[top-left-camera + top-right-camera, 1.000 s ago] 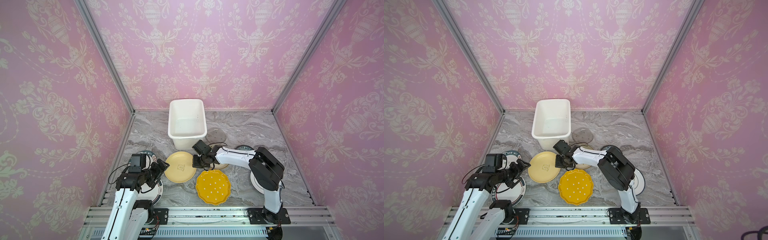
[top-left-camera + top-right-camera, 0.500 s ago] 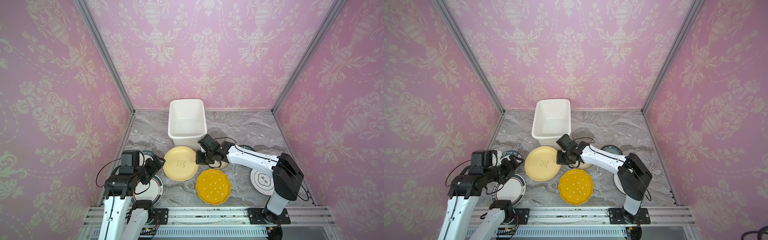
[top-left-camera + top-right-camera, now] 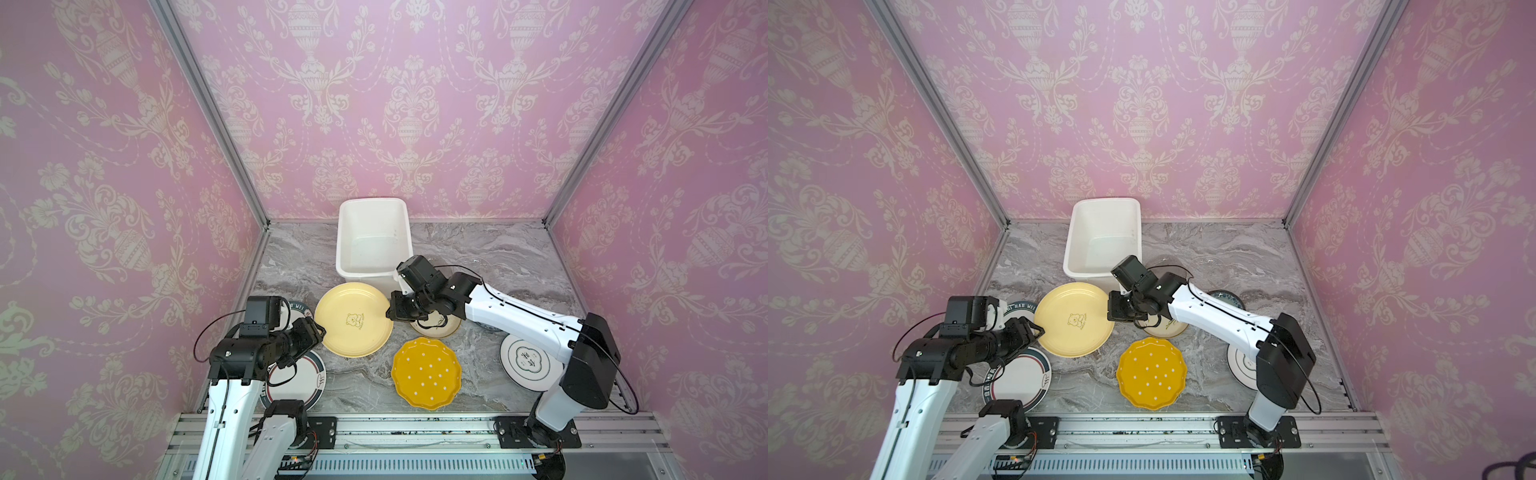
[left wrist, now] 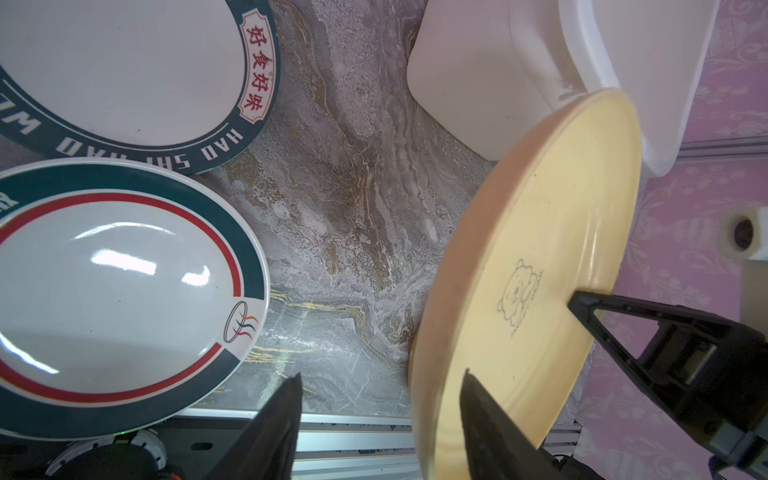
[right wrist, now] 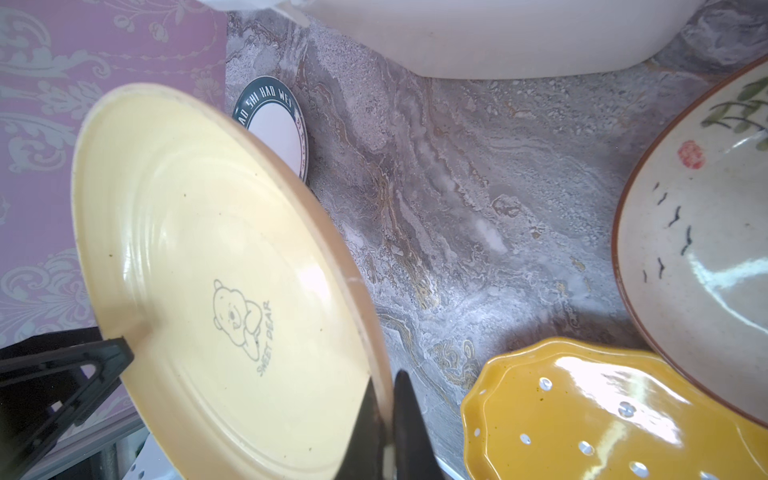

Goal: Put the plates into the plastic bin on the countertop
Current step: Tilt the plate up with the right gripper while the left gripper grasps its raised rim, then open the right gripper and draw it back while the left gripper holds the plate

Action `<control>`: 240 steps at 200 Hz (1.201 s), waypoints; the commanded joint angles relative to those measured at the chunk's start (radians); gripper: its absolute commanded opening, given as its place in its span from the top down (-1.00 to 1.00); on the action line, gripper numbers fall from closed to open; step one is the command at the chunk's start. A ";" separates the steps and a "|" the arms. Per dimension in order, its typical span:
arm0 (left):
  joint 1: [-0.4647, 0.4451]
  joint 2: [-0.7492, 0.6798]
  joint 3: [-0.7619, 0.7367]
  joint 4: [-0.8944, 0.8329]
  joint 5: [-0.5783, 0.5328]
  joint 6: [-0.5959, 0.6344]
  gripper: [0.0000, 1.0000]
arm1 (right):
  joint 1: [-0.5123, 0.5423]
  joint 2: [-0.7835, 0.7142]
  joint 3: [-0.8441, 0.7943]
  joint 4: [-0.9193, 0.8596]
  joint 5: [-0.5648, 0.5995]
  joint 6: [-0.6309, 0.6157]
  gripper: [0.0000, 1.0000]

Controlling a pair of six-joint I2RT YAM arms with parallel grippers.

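**Yellow plate off the marble, a claw at each edge**

You're on a flat grey marble-look countertop (image 3: 498, 257), boxed in by pink damask wallpaper walls (image 3: 415, 104), with a ribbed aluminium rail (image 3: 415, 428) across the front. The deep white plastic bin (image 3: 347, 241) stands at the back. Just in front of it, the pale yellow round plate (image 3: 353, 320) is up off the surface, tilted.

Your right gripper (image 3: 392, 309) has the plate's right edge and your left gripper (image 3: 316, 330) sits at the opposite one. From above you can't read the left claw's spread. The left wrist view can: its fingers (image 4: 282, 415) are apart, straddling the rim, with bare countertop showing beside one of them. In the right wrist view the right fingers (image 5: 409, 424) are pressed together on the rim. That view also gives you the cream round plate with green sprigs (image 5: 698, 232), which the right arm mostly covers in both top views.

The dotted scalloped yellow plate (image 3: 426, 372) lies near the front. Two white dark-rimmed plates (image 3: 299, 382) lie under your left arm.
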 commanded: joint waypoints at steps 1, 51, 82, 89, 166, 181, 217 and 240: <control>-0.007 -0.007 -0.013 0.015 -0.009 0.016 -0.03 | 0.018 -0.025 0.046 -0.024 -0.025 -0.010 1.00; -0.007 -0.005 -0.030 0.051 -0.006 0.001 0.52 | 0.032 -0.019 0.048 -0.015 -0.034 0.016 1.00; -0.007 -0.007 -0.029 0.052 -0.012 0.000 0.83 | 0.035 -0.013 0.059 -0.013 -0.035 0.023 1.00; -0.007 -0.009 -0.026 0.050 -0.014 0.000 0.90 | 0.035 -0.012 0.061 -0.014 -0.033 0.023 1.00; -0.007 -0.072 0.018 0.019 -0.076 -0.063 1.00 | -0.019 -0.044 0.224 -0.188 0.134 -0.049 0.02; -0.006 -0.085 0.035 0.011 -0.088 -0.071 1.00 | -0.059 -0.060 0.266 -0.237 0.216 -0.076 -0.13; -0.008 -0.093 0.082 0.004 -0.098 -0.084 1.00 | -0.173 -0.038 0.308 -0.272 0.342 -0.136 -0.21; -0.008 -0.091 0.102 0.012 -0.082 -0.095 1.00 | -0.238 0.018 0.319 -0.225 0.332 -0.161 -0.20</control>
